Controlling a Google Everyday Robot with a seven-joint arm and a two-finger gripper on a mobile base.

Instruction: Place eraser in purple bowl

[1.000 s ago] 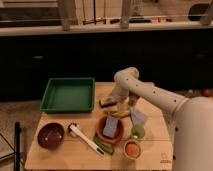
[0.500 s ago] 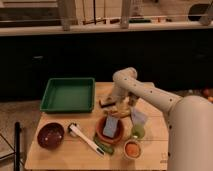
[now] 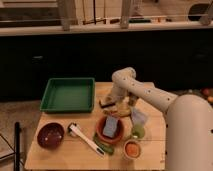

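We found the gripper (image 3: pixel 114 101) at the eraser (image 3: pixel 106 104) mid-worktop, likely for pickup (hold: we could not tell); the purple bowl (image 3: pixel 51 135) sat front-left.

Smooth white plastic arm (image 3: pixel 150 95), jaws over the matt wooden table (image 3: pixel 60 156).

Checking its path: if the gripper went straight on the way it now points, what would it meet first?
Probably the eraser, which lies just under the gripper pointing down over the middle of the table. Depth is unclear, so it might reach bare table beside it instead.
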